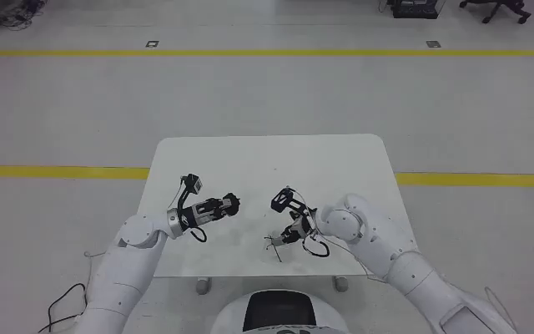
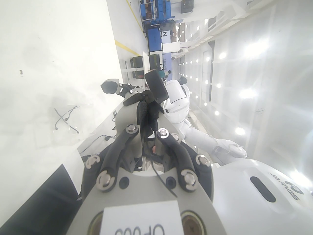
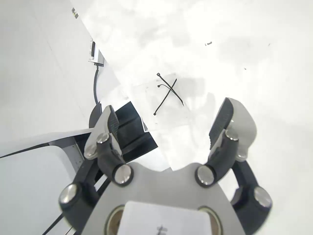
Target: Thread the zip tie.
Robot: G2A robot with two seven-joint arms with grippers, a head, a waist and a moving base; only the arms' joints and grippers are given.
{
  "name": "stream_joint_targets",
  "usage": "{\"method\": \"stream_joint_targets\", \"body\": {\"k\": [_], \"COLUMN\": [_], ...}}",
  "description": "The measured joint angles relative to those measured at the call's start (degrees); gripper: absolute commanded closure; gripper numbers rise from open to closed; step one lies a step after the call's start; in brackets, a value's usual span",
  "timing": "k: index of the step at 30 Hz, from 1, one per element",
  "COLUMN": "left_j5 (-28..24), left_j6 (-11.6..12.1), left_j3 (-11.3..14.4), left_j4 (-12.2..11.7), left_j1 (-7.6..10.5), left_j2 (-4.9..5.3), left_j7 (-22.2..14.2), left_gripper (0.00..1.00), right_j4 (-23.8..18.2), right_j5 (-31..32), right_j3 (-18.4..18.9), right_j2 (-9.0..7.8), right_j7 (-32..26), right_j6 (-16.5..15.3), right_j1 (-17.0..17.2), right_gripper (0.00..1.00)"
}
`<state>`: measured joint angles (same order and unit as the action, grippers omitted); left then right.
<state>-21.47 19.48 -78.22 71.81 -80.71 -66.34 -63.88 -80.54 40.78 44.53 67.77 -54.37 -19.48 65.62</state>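
Left gripper (image 1: 230,204): closed on a thin black tie (image 2: 162,178), held above the worktop (image 1: 267,159) left of centre. Right gripper (image 3: 168,105): open, empty, hovering over crossed ties (image 3: 171,90) lying near the worktop's front edge.

Bright, even indoor light, with strong glare in the left wrist view.

From the top view the white table (image 1: 267,159) is lit flat from overhead, and the shadows on it are faint and soft-edged. In the left wrist view rows of ceiling lights (image 2: 247,94) flare into starbursts and long streaks, a pale haze washes over the table, and straight lines bow toward the edges. In the right wrist view the table top is almost blown out to white. The zip ties (image 3: 168,91) stand dark against it, a soft grey shadow lies just beside them, and the edges bend the same way.
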Motion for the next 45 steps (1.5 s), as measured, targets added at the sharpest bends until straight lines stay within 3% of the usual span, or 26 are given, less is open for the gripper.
{"method": "stream_joint_targets", "body": {"k": [5,18,27,31,36,45], "left_j5": [0.0,0.0,0.0,0.0,0.0,0.0], "left_j6": [0.0,0.0,0.0,0.0,0.0,0.0], "left_j3": [0.0,0.0,0.0,0.0,0.0,0.0], "left_j4": [0.0,0.0,0.0,0.0,0.0,0.0], "left_j1": [0.00,0.00,0.00,0.00,0.00,0.00], "left_j2": [0.00,0.00,0.00,0.00,0.00,0.00], "left_j7": [0.0,0.0,0.0,0.0,0.0,0.0], "left_gripper": [1.00,1.00,1.00,1.00,1.00,1.00], "right_j4": [-1.2,2.3,2.3,1.4,-0.1,-0.4], "right_j5": [5.1,4.9,6.4,9.8,13.2,15.9], "right_j3": [-5.5,-21.7,-21.9,-23.9,-29.1,-29.5], "right_j2": [-0.22,-1.08,-1.14,-1.13,-1.13,-1.22], "right_j7": [-0.7,3.3,4.2,3.7,4.2,7.1], "right_j6": [0.0,0.0,0.2,0.0,0.0,0.0], "right_j1": [-2.0,-12.5,-12.1,-12.5,-14.8,-13.8], "right_gripper": [0.00,0.00,0.00,0.00,0.00,0.00]}}
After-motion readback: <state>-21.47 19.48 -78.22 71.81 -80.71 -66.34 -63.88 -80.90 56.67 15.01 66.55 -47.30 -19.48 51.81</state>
